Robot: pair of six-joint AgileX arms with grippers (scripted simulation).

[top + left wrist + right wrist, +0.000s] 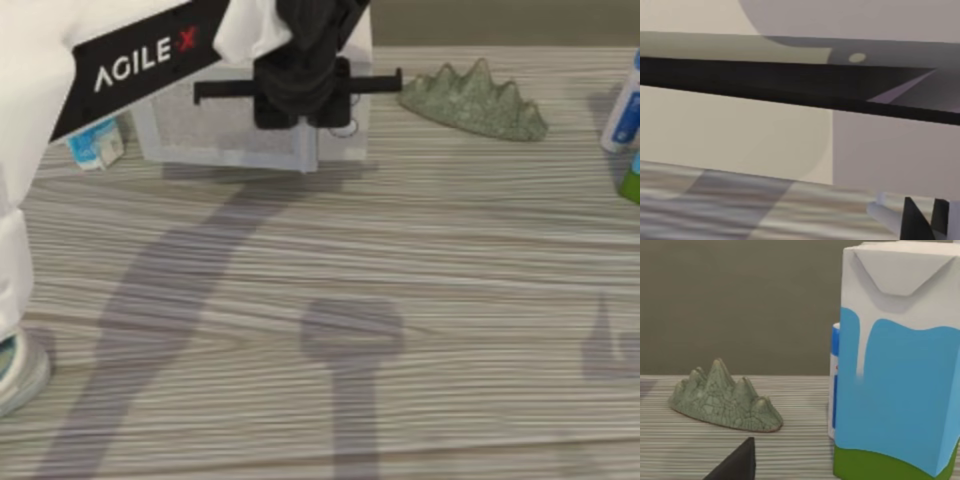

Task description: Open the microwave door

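The white microwave point(348, 135) stands at the back left of the table. The microwave door point(220, 130), with its speckled grey window, faces the front. Its right edge sits slightly out from the body. My left gripper point(300, 108) reaches in from the left and hangs at that right edge, with the arm hiding the top of the microwave. In the left wrist view its black fingers point(914, 220) stand close together against a white piece of the door. My right arm is outside the top view. Only one black finger point(740, 462) shows in the right wrist view, low over the table.
A green mountain-shaped ceramic piece point(475, 100) lies to the right of the microwave. A tall blue, white and green carton point(895, 365) stands at the table's right edge point(625, 100). A small blue-and-white carton point(95, 145) sits left of the microwave.
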